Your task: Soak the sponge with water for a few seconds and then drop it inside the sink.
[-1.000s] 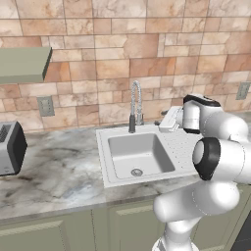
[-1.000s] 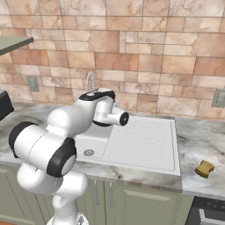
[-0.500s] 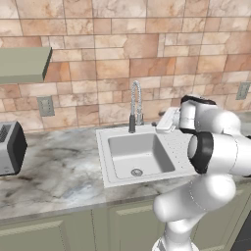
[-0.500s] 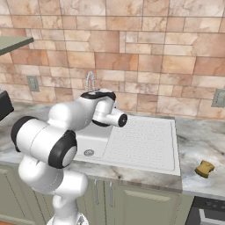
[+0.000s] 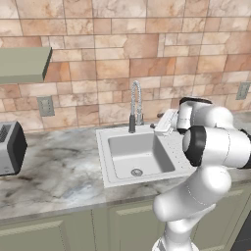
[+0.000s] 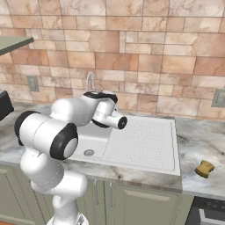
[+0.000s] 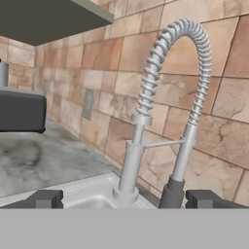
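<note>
Sponge, small yellow-ochre block (image 6: 205,168), sits right of pale grey square sink (image 6: 172,163), untouched; gripper (image 7: 124,198) wide open, empty, facing coiled chrome tap (image 7: 168,92). Swing right, grasp squarely.

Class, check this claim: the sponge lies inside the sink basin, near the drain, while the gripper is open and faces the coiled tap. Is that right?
Not quite. The sponge lies on the counter to the right of the sink, beyond its drainboard, not in the basin; the right base view shows it. The rest holds: the gripper is open and faces the coiled tap.
</note>
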Robot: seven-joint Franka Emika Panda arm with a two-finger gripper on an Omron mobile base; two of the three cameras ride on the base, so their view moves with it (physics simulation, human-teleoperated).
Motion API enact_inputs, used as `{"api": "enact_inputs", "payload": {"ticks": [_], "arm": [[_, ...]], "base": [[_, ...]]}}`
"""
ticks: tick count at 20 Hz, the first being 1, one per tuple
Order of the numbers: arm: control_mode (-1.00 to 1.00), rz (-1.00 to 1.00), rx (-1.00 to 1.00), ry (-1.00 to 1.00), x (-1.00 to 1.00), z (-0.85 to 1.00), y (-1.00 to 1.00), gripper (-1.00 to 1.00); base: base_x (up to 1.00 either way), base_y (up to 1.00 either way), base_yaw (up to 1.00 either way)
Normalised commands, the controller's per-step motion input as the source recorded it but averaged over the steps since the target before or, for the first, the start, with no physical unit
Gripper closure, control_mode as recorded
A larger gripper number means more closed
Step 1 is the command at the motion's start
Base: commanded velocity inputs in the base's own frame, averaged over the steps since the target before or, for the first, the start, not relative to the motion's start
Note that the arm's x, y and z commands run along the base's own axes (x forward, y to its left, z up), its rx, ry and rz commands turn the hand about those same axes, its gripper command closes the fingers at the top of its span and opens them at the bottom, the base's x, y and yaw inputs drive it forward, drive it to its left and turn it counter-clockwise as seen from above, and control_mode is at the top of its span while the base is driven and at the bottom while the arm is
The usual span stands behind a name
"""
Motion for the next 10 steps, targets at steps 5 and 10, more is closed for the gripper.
{"api": "enact_inputs", "payload": {"ticks": [5, 10], "arm": [[-1.00, 0.00, 0.00, 0.00, 0.15, 0.00, 0.00, -1.00], [-1.00, 0.00, 0.00, 0.00, 0.23, 0.00, 0.00, -1.00]], "base": [[0.00, 0.00, 0.00], [0.00, 0.00, 0.00]]}}
